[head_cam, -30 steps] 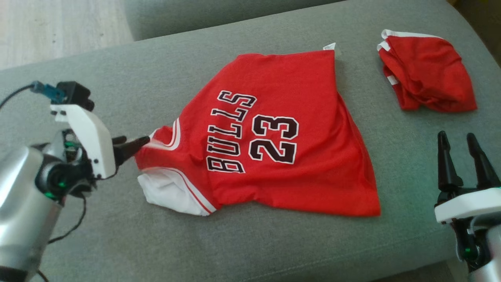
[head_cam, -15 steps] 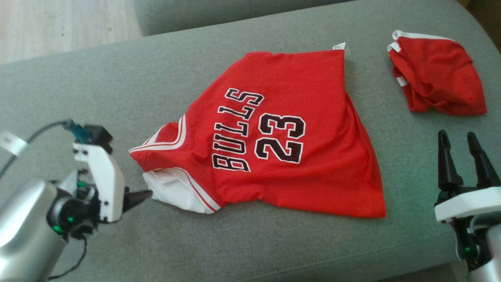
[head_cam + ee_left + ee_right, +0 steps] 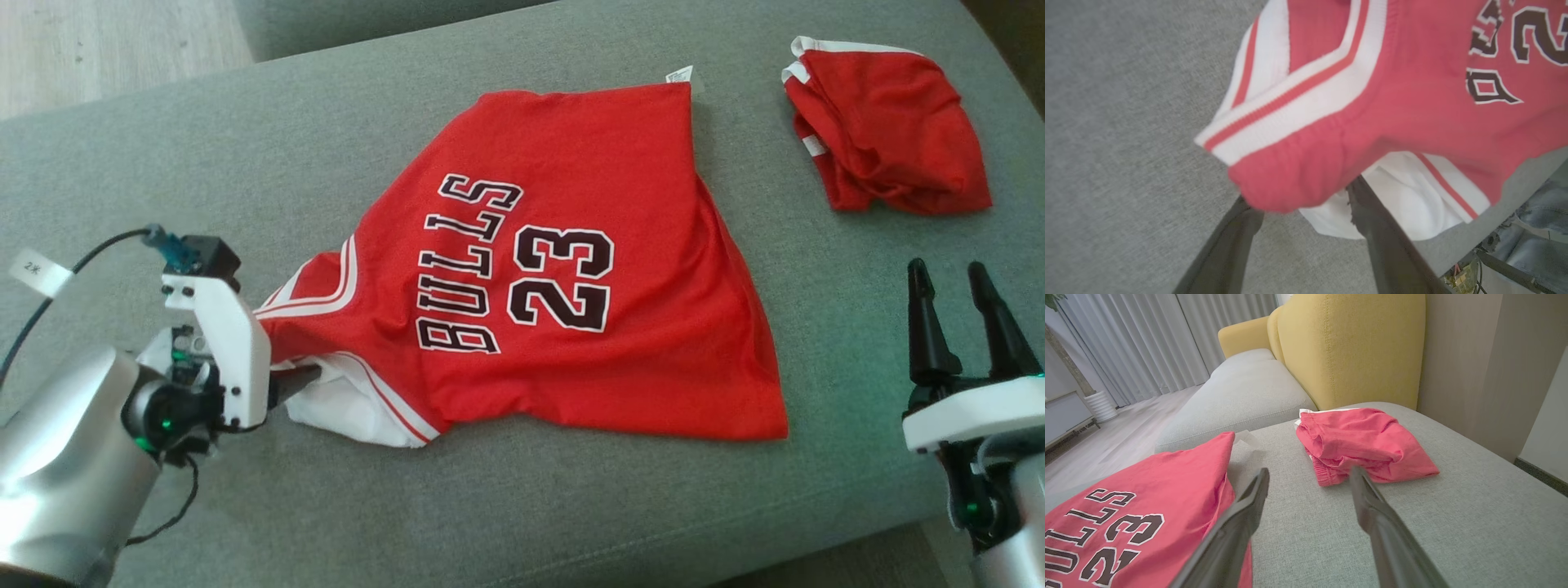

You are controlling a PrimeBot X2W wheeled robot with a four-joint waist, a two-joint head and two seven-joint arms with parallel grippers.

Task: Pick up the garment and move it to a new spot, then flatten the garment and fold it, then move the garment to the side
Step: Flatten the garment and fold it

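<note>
Head view: Bulls jersey (image 3: 571,269) lies mid-cushion on the grey sofa seat (image 3: 245,163), rumpled at the shoulder. My left end effector (image 3: 298,380) sits at that corner. My right end effector (image 3: 947,278) is apart and empty near the hem.

Left wrist view: fingers (image 3: 1384,241) apart, straddling the red shoulder fold (image 3: 1290,179). Closing here may also catch the white layer (image 3: 1412,204) beneath and bunch it.

Right wrist view: folded red shorts (image 3: 1367,445) ahead. A wide drag could hit them.

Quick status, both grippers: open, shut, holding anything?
Left gripper: open, fingers either side of the jersey at its shoulder corner, not clamped on it.
Right gripper: open, holding nothing.
</note>
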